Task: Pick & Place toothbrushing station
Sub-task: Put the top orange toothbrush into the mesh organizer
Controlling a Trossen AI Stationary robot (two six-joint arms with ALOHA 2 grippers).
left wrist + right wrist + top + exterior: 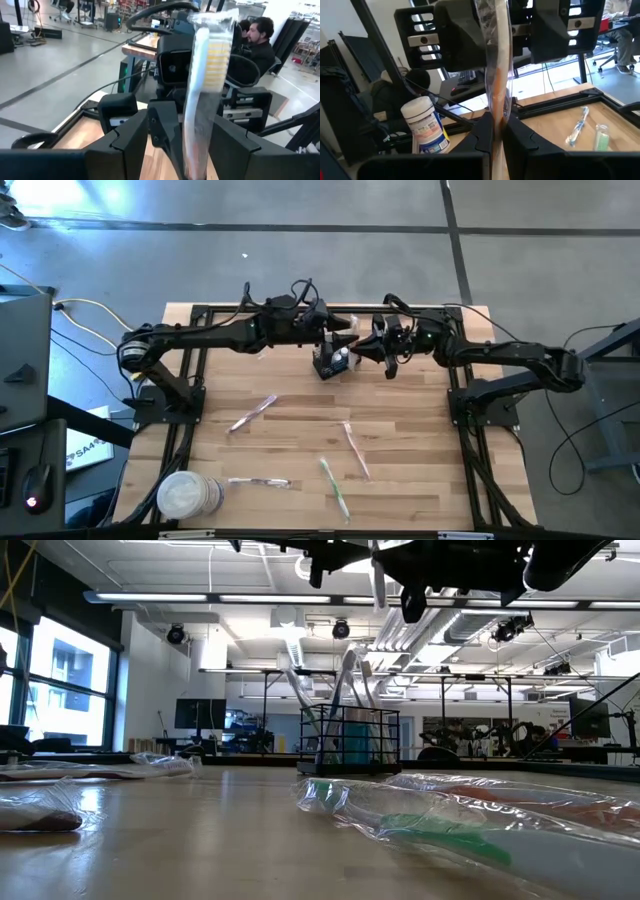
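Note:
The black wire-mesh basket (330, 363) stands on the table's far middle, with several toothbrushes upright in it (350, 743). My two grippers meet just above and to the right of it. My left gripper (340, 332) and my right gripper (363, 348) face each other. The right one is shut, and the left one part open, around one plastic-wrapped toothbrush (202, 75) that stands upright between them, clear of the basket. It also shows in the right wrist view (496, 75). A white labelled bottle (426, 125) shows beside it. My left gripper has the wrapped toothbrush's white handle (196, 142) between its two fingers, along the brush. The bristle head (216, 55) sticks up above the fingertips, lifted clear. My right gripper pinches the same toothbrush's wrapper and orange-marked shaft (497, 117) between its shut fingers. The brush runs up from its fingertips toward the left gripper, clear of the table.
Several wrapped toothbrushes lie on the near half of the table (252, 413) (357, 450) (335, 488) (258, 481). A round white tub (188, 495) lies at the near left corner. A person (260, 40) sits beyond the table.

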